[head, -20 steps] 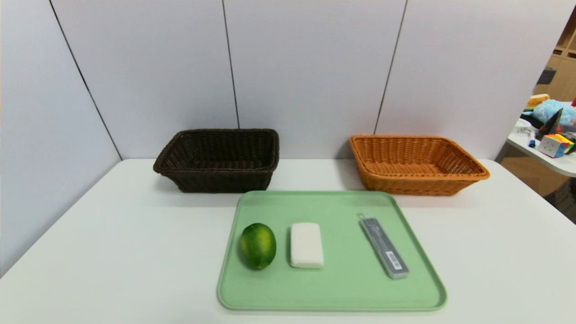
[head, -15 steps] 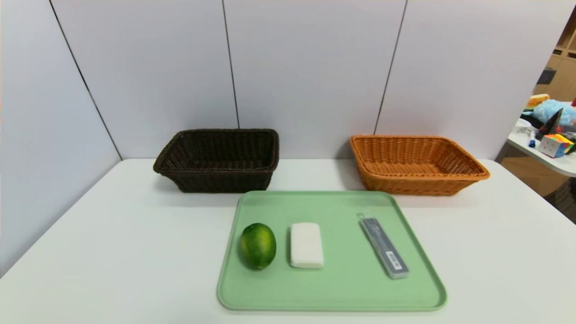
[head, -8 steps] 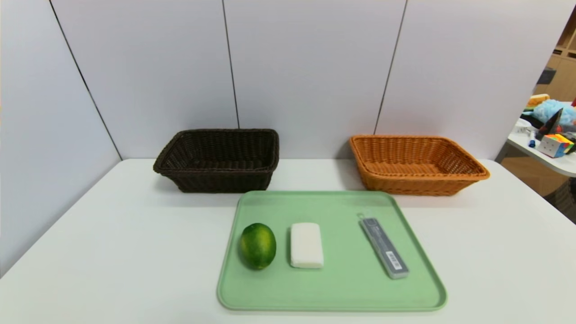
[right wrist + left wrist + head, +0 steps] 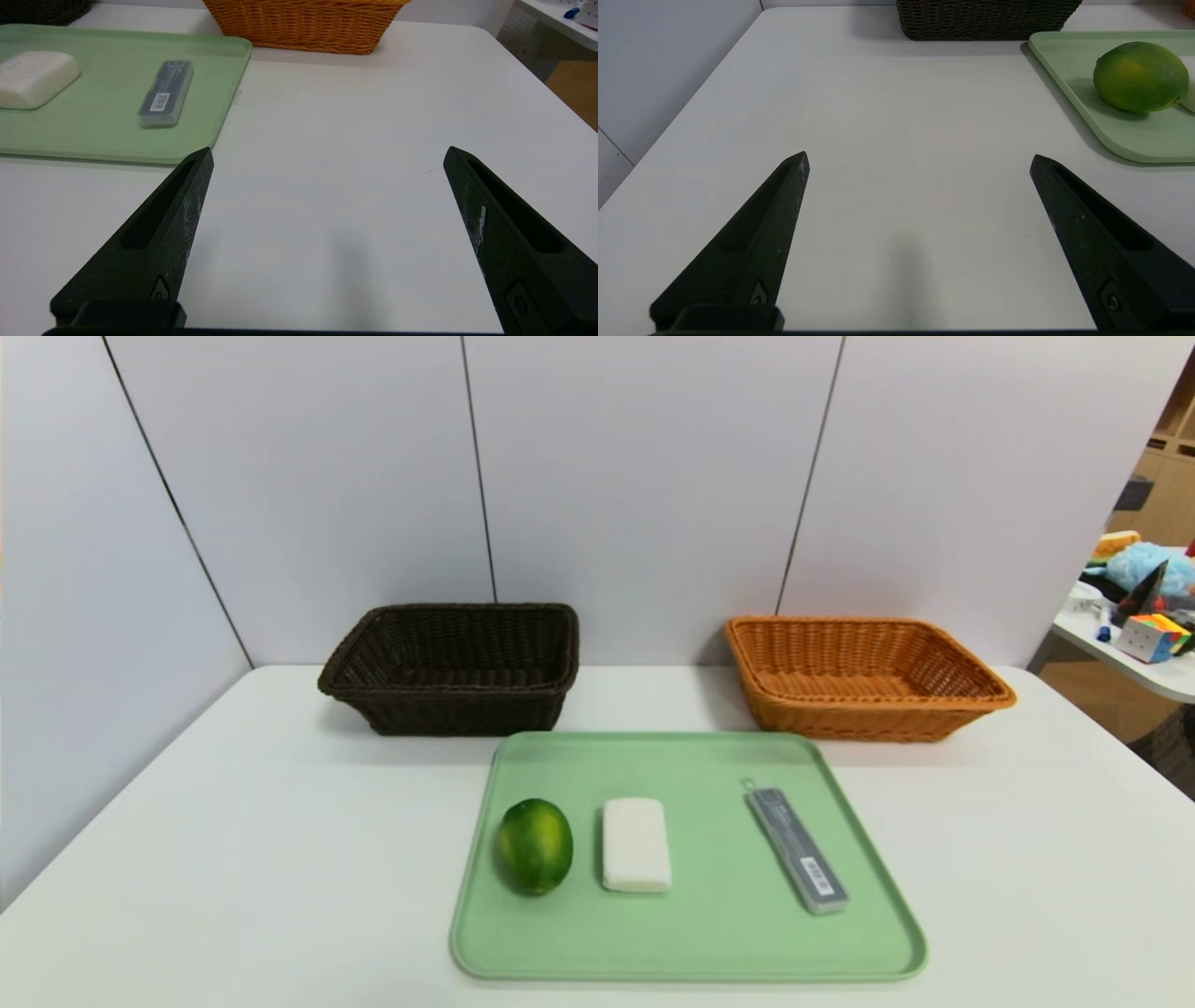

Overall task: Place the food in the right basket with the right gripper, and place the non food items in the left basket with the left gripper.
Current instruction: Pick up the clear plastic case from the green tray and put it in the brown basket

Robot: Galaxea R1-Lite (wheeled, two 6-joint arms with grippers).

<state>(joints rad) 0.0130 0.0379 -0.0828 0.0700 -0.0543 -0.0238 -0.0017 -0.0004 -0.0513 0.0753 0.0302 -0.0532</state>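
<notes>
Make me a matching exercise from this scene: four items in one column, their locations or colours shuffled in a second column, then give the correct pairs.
Column 1
1. lime
2. white bar
3. grey case
4. orange basket

Column 2
A. middle of the green tray
B. on the table, behind the tray's right corner
C. left end of the tray
D. right part of the tray, barcode label facing up

Pairs: 1-C, 2-A, 3-D, 4-B
</notes>
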